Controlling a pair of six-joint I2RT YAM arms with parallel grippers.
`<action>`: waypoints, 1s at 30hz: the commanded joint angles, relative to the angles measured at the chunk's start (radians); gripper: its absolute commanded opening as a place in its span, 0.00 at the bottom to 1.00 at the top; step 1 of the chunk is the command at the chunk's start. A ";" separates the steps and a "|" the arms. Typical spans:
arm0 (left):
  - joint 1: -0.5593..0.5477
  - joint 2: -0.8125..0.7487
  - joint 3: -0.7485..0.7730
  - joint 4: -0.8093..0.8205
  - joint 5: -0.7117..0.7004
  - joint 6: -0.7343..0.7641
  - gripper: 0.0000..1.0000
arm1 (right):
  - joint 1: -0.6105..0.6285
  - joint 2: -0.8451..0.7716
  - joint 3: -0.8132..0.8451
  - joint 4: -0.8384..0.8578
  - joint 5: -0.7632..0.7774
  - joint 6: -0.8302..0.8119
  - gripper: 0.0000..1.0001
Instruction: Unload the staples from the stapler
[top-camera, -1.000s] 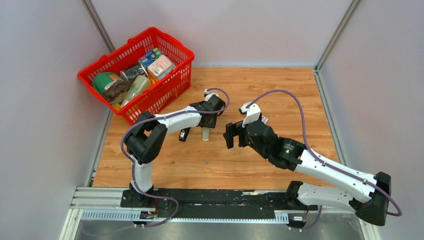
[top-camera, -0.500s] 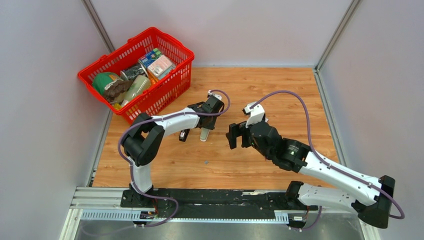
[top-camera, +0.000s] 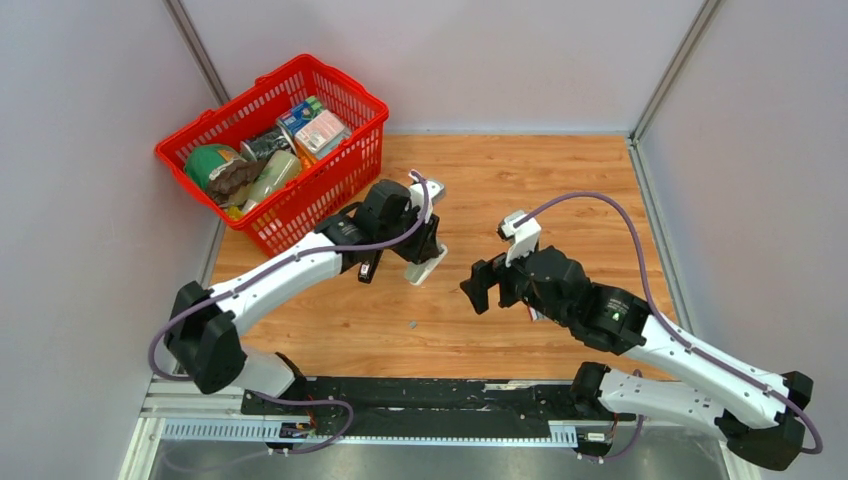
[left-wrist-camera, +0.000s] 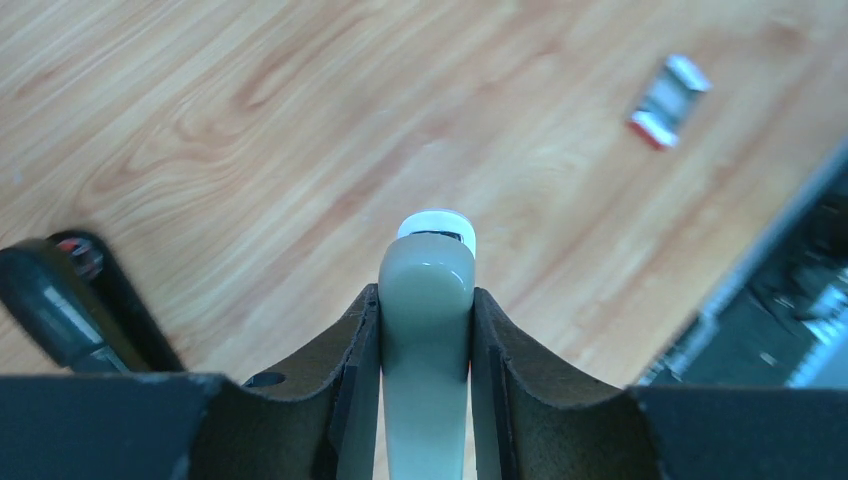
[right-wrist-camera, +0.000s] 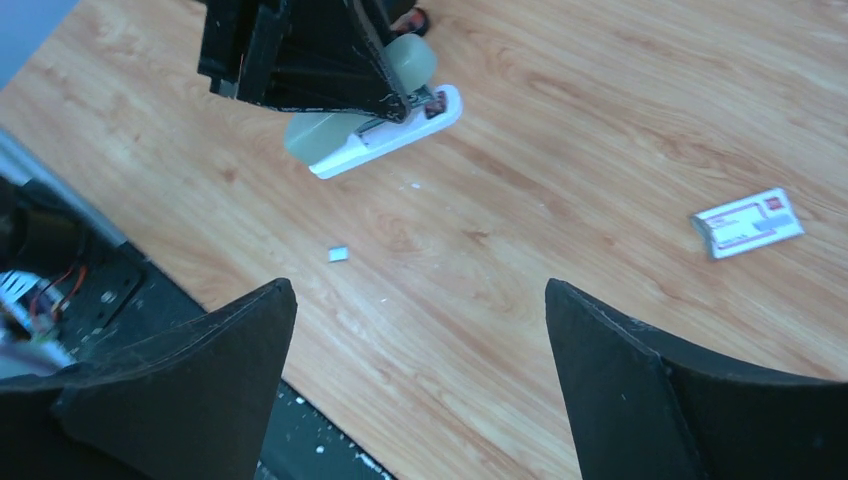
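My left gripper (top-camera: 420, 262) (left-wrist-camera: 425, 300) is shut on a grey-beige oblong bar (left-wrist-camera: 425, 340) (right-wrist-camera: 370, 135) with a white underside. It holds the bar tilted well above the table. The slim black stapler (top-camera: 369, 268) (left-wrist-camera: 60, 305) lies on the wood just left of that gripper, untouched. A tiny silver strip of staples (top-camera: 413, 324) (right-wrist-camera: 339, 254) lies on the table nearer the front. My right gripper (top-camera: 480, 285) (right-wrist-camera: 420, 290) hangs open to the right of the bar, with nothing between its fingers.
A red basket (top-camera: 330, 170) full of groceries stands at the back left, close behind the left arm. A small white-and-red box (right-wrist-camera: 748, 222) (left-wrist-camera: 670, 100) lies on the wood to the right. The black base rail runs along the near edge.
The left gripper closed on the grey-beige bar and lifted it, tilting it. The left arm moved higher. The right gripper drew back a little toward the near right.
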 joint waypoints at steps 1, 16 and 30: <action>-0.003 -0.118 -0.028 0.029 0.297 0.053 0.00 | 0.003 -0.030 0.070 -0.020 -0.234 -0.054 0.98; -0.003 -0.355 -0.116 0.057 0.681 0.061 0.00 | 0.001 -0.024 0.168 -0.054 -0.548 -0.155 0.88; -0.006 -0.404 -0.143 0.067 0.808 0.047 0.00 | 0.001 0.066 0.218 -0.022 -0.611 -0.203 0.74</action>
